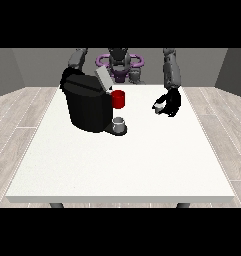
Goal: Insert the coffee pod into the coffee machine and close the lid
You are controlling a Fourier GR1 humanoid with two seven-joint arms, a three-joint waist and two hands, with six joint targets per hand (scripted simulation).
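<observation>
The coffee pod (158, 106), a small pale thing right of the frame's centre, sits in the curled fingers of the robot hand at the view's right (170, 102), raised just above the worktop (122, 165), presumably so it can be carried across. To its left stands the coffee machine (87, 102), its lid (103, 78) tilted up, which leaves the top open to take the pod. A red part (118, 99) shows on its front, and a grey cup (119, 123) waits below. The other robot hand is hidden behind the machine, so its state cannot be told.
</observation>
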